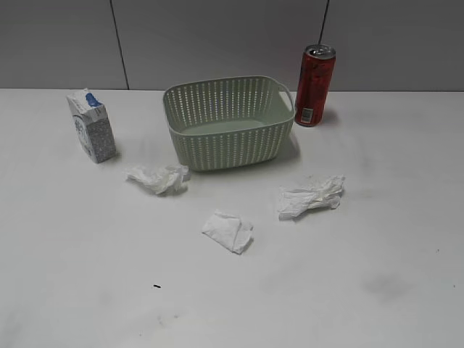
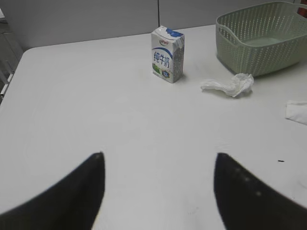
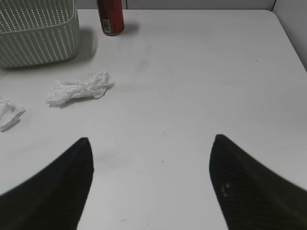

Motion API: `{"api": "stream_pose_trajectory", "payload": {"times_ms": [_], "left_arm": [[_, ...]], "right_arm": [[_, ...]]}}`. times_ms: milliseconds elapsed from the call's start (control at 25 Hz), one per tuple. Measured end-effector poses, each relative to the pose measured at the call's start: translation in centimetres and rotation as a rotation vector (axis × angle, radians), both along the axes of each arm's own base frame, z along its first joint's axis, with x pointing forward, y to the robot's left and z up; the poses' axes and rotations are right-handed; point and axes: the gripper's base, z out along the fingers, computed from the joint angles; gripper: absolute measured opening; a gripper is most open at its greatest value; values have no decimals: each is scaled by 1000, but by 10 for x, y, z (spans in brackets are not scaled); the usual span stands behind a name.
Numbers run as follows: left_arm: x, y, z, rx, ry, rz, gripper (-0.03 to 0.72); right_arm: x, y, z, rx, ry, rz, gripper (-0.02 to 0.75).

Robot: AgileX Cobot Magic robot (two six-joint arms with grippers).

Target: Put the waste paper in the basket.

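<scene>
- We see three wads of waste paper (image 1: 158,177) on the desk (image 1: 377,239), mid-desk; basket (image 1: 229,123) near the far edge, empty.
- Both jaws spread wide, holding nothing.

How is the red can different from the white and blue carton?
The red can is a tall round cylinder; the white and blue carton is a shorter box. The can stands right of the basket, the carton left. Both stand upright on the table.
</scene>
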Motion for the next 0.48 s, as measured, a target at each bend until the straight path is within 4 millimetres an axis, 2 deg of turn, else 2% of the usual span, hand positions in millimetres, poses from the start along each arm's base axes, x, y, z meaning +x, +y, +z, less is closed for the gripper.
{"api": "stream_pose_trajectory", "payload": {"times_ms": [80, 160, 480], "left_arm": [[0, 0, 0, -1, 0, -1, 624], [0, 0, 0, -1, 0, -1, 664], [0, -1, 0, -9, 1, -6, 632]], "right_arm": [[6, 0, 4, 1, 2, -1, 571], [15, 1, 8, -11, 17, 4, 571], [70, 7, 19, -59, 182, 48, 571]]}}
